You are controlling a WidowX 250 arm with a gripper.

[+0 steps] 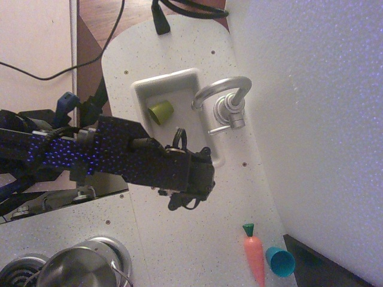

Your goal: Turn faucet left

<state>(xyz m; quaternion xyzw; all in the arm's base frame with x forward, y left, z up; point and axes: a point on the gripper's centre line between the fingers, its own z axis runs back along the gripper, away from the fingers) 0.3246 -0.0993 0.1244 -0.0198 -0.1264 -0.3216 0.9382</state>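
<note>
Gripper mid-frame, below-left of faucet, apart from it; jaw state can't tell. Risk: approach clips sink rim or misses spout, pushing lever instead.

My black arm hides my gripper's fingertips and part of the white sink basin; the picture's bottom edge crops the steel pot.

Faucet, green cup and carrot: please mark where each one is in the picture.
faucet (222, 91): overhead view, on the arched spout.
green cup (161, 112): overhead view, on its side wall, inside the sink.
carrot (254, 256): overhead view, on the orange body.
</note>
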